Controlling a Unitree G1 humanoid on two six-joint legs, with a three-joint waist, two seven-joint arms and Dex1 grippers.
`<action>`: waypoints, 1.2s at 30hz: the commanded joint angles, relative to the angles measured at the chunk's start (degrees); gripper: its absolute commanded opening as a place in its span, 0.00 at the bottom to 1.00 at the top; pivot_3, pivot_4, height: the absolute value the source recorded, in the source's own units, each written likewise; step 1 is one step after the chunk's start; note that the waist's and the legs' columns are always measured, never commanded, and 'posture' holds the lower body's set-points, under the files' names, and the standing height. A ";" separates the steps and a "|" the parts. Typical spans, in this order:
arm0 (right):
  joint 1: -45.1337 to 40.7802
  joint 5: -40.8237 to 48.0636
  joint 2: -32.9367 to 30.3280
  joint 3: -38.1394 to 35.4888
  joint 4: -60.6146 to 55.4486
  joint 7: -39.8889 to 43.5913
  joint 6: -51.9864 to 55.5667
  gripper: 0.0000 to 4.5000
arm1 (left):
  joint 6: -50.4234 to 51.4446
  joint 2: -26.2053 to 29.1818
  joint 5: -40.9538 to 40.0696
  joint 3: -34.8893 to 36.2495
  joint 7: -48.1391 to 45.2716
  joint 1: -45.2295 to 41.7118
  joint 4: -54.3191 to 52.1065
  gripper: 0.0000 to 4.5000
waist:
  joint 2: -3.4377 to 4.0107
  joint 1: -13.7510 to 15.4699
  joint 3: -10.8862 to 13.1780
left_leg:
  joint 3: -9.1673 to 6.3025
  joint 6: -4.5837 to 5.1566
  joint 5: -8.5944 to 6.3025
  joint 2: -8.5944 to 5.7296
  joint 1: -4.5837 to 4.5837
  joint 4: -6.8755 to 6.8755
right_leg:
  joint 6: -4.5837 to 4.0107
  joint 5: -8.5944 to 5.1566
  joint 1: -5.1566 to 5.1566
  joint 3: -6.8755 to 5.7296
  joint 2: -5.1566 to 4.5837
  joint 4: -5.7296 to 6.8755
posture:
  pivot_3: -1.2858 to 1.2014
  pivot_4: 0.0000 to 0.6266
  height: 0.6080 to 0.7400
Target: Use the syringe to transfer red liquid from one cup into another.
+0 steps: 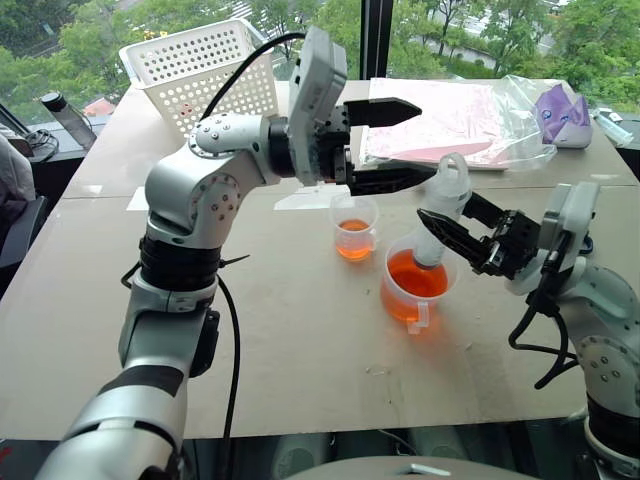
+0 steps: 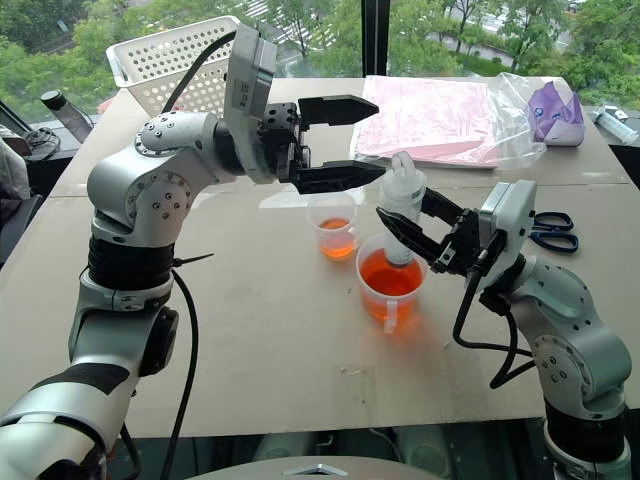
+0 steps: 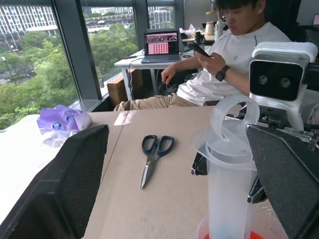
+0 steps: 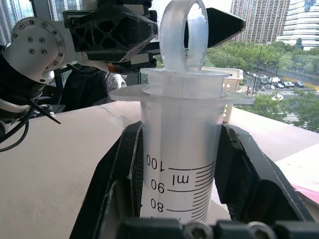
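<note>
You are at the draw step. Your right gripper (image 2: pixel 410 232) pinches the barrel of the syringe (image 2: pixel 402 205) and holds it nearly upright, tip down in the red liquid (image 2: pixel 388 275) of the handled beaker (image 2: pixel 392 285), which sits near the middle of the table (image 2: pixel 280 330). The plunger looks fully pushed in, so I judge nothing is drawn yet. The smaller cup (image 2: pixel 334 229) stands just beside the beaker, toward the far edge, and already holds some red liquid.

Your left gripper (image 2: pixel 350 142) reaches level across from the left, fingers spread wide, with the plunger loop (image 4: pixel 183 35) just in front of them. The right forearm angles up from the table's near right side.

Next, close the left fingers on the loop and pull straight up, keeping the barrel steady and the tip submerged.
</note>
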 commanded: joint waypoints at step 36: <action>2.28 -1.67 -1.03 4.39 0.00 -2.83 -5.07 0.33 | 1.21 -6.90 1.87 -0.20 2.90 -2.77 -2.30 0.03 | -0.01 0.06 0.00 | -0.01 0.00 0.00 0.00 -0.01 0.08 | 0.00 0.00 0.02 0.00 0.00 0.04 | 0.52 0.24 1.00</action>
